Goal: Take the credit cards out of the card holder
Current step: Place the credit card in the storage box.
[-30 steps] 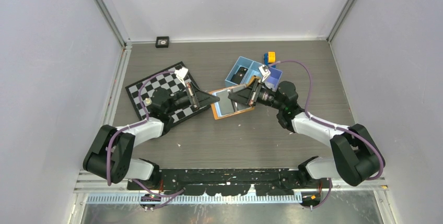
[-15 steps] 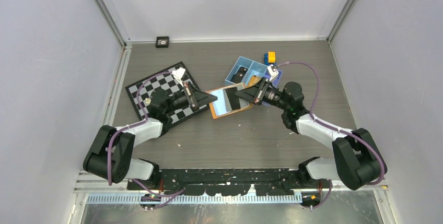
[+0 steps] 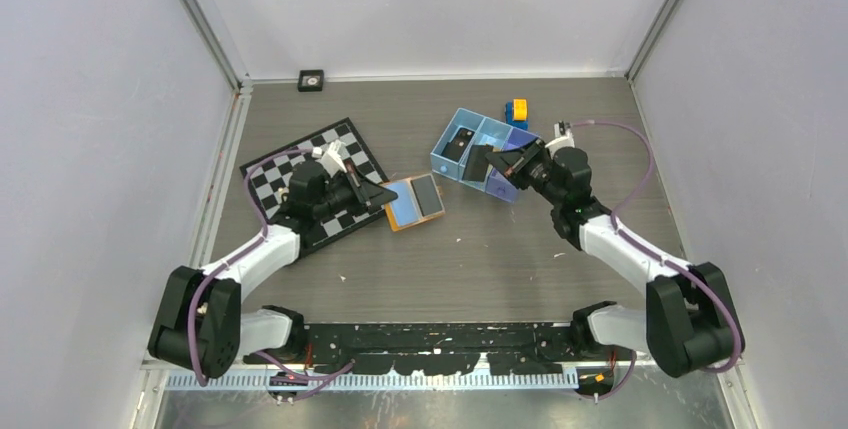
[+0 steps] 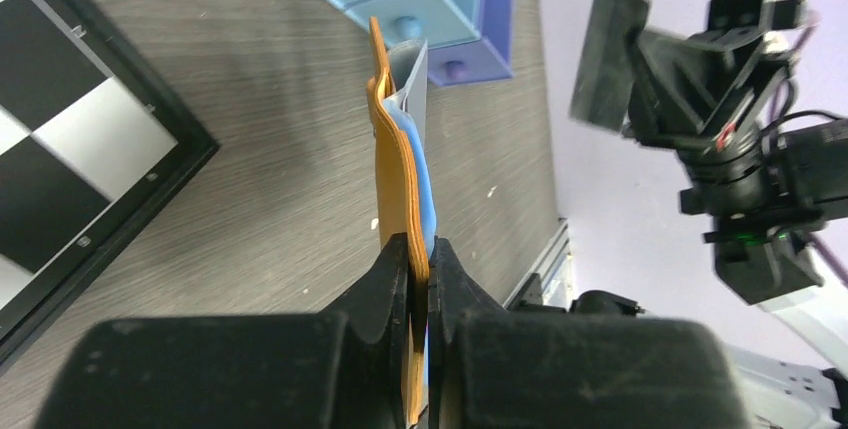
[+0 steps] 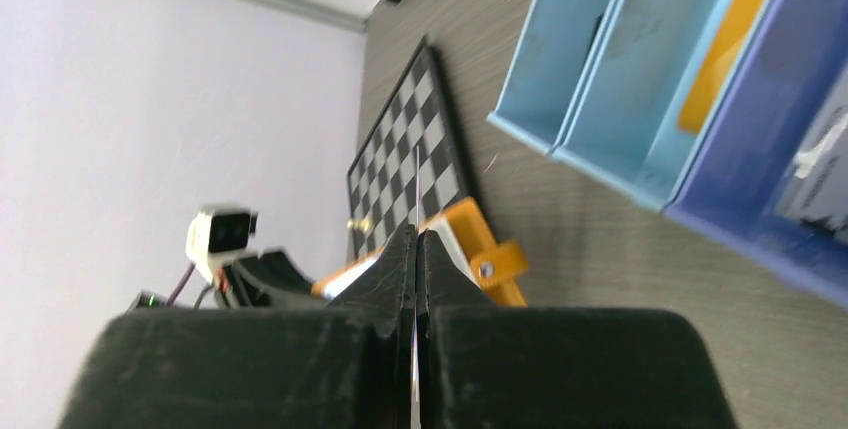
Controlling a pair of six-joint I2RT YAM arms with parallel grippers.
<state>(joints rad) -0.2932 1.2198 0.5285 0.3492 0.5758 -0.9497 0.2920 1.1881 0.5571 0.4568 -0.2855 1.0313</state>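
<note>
Leftmost on the counter [image 3: 450, 269] lies a checkerboard mat [image 3: 300, 174], and the left arm reaches across its near corner. The left pincer [image 3: 388, 193] is closed on the left edge of the card holder [image 3: 416, 203]. The left wrist view shows both fingers [image 4: 392, 274] pressed flat against the orange cover, with a blue card [image 4: 424, 204] showing along its inner face. From above, the card holder is open between the mat and the blue tray [image 3: 452, 125], just beside the mat's corner and apart from the tray. Its left half shows the blue card and its right half a dark panel. It is lifted off the counter.

Further right, the right pincer [image 3: 498, 162] grips a dark card [image 3: 478, 162], clamped at one end and sticking out over the tray's middle compartment. In the right wrist view the card appears only as a thin line between the shut fingers [image 5: 395, 259]. Behind the tray's far right corner stands a yellow-and-blue block [image 3: 516, 112], close to the tray.
</note>
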